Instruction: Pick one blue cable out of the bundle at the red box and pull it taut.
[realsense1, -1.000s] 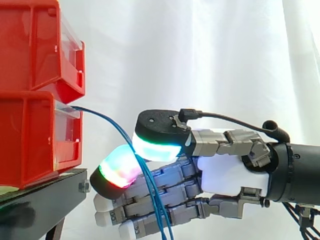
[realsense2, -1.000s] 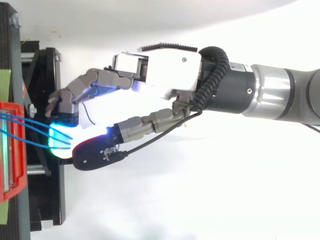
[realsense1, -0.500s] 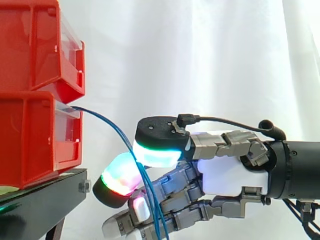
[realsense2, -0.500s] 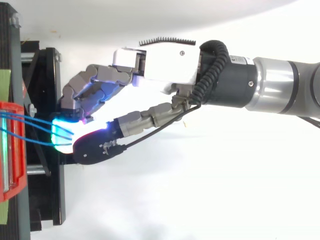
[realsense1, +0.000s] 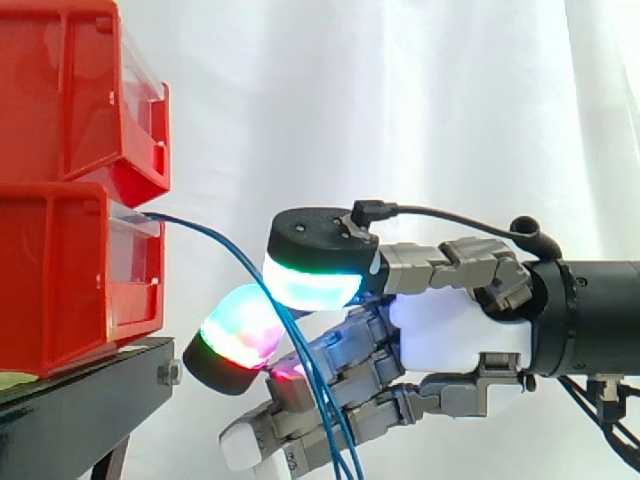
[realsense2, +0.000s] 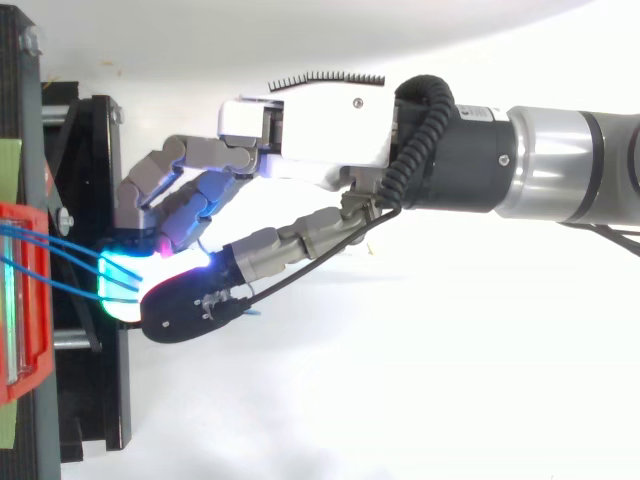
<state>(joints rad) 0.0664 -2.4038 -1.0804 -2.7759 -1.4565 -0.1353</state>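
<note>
The thin blue cables (realsense1: 228, 247), hanging in a slack arc from the lower red plastic box (realsense1: 60, 275), are pictured enclosed, seemingly several rather than one, by the grey-and-white robot hand (realsense1: 455, 335), whose fingers (realsense1: 350, 378) have been curled tighter within the last second, apparently ahead of the pull.

Side view's shot level and close from beside the work, top view from above; hand (realsense1: 455, 335), red bin (realsense1: 60, 280) and black stand (realsense1: 90, 395) are shared.

White curtain (realsense1: 400, 110) behind, black stand (realsense1: 85, 400) at lower left.
</note>
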